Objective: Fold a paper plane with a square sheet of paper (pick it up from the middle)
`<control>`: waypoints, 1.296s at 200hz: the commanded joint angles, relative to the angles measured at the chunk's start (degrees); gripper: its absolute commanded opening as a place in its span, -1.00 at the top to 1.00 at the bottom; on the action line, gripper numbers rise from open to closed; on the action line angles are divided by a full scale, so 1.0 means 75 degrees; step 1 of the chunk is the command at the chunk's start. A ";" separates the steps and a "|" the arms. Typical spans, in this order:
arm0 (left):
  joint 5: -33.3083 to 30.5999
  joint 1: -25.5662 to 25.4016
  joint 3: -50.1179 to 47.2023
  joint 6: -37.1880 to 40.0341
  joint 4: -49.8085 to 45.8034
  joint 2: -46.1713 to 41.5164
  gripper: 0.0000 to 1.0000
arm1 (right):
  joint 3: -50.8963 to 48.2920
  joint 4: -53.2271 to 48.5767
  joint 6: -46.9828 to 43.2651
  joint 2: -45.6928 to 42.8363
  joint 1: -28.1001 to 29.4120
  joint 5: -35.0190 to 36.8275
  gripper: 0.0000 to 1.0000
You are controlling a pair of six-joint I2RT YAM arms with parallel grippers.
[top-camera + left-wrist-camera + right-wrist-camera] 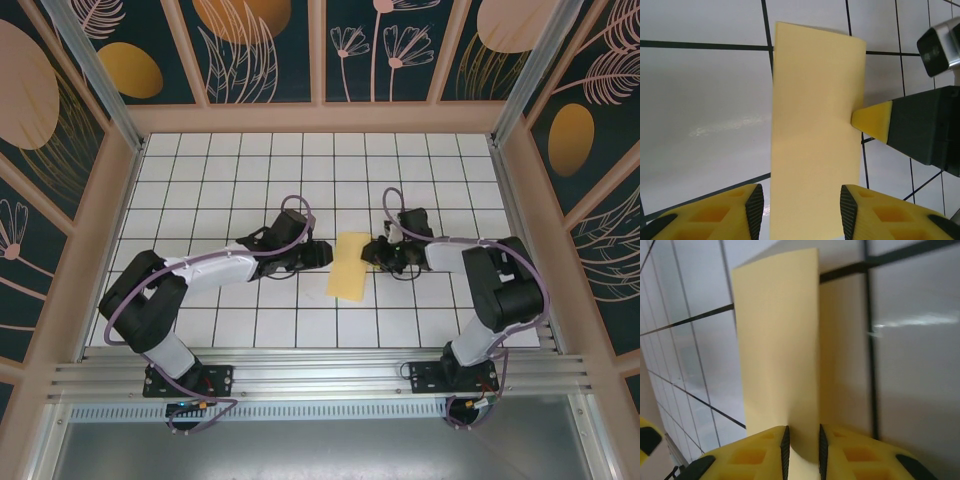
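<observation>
From above, the paper [350,265] lies as a narrow folded strip near the middle of the table [200,180], a white grid boxed in by patterned walls [260,50]. The left gripper [318,252] sits at the strip's 9 o'clock, just beside one long edge. The right gripper [377,254] sits at its 3 o'clock, against the other long edge. From this height I cannot tell how wide either one stands. In the left wrist view the paper [815,135] runs from 12 to 6 o'clock across the tiles. Its near end passes between the left gripper's [800,210] own fingers [735,215]. The jaws stand apart by roughly the strip's width and grip nothing. The finger at 5 o'clock overlaps the strip's corner, and I cannot tell whether it touches the paper. At 3 o'clock the yellow tip of the right gripper [872,121] meets the strip's long edge. In the right wrist view the right gripper [802,450] is at 6 o'clock with its jaws drawn almost together. The paper's edge lies in the open gap between the pads. From that gap the paper [777,340] runs up toward 12 o'clock. Its shadow or reflection lies just to its right, at about 1 o'clock, on the tiles.
</observation>
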 commanded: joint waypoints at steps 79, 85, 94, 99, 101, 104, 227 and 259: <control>0.0048 0.0143 -0.0600 -0.0766 0.1076 -0.0153 -0.05 | 0.1212 -0.1498 -0.0774 0.0326 0.0037 0.1154 0.29; 0.0041 0.0136 -0.0643 -0.0860 0.1172 -0.0188 -0.06 | 0.1162 -0.1569 -0.0787 0.0172 0.0027 0.1248 0.28; 0.0005 0.0142 -0.0743 -0.1008 0.1347 -0.0267 -0.06 | 0.1020 -0.1526 -0.0748 -0.0073 0.0028 0.1268 0.24; -0.0004 0.0139 -0.0811 -0.1095 0.1466 -0.0308 -0.06 | 0.0916 -0.1437 -0.0711 -0.0201 0.0032 0.1193 0.23; -0.0001 0.0146 -0.0834 -0.1129 0.1531 -0.0321 -0.06 | 0.0873 -0.1392 -0.0686 -0.0252 0.0038 0.1159 0.23; -0.0007 0.0147 -0.0886 -0.1166 0.1602 -0.0335 -0.06 | 0.0800 -0.1321 -0.0667 -0.0324 0.0048 0.1085 0.22; 0.0133 0.0150 -0.2104 -0.2286 0.3277 -0.0597 -0.17 | -0.0947 0.0278 0.0585 -0.0959 0.0673 0.0239 0.54; 0.0244 0.0156 -0.2018 -0.2282 0.3373 -0.0455 -0.17 | -0.1228 0.0357 0.0734 -0.1291 0.0781 0.0146 0.55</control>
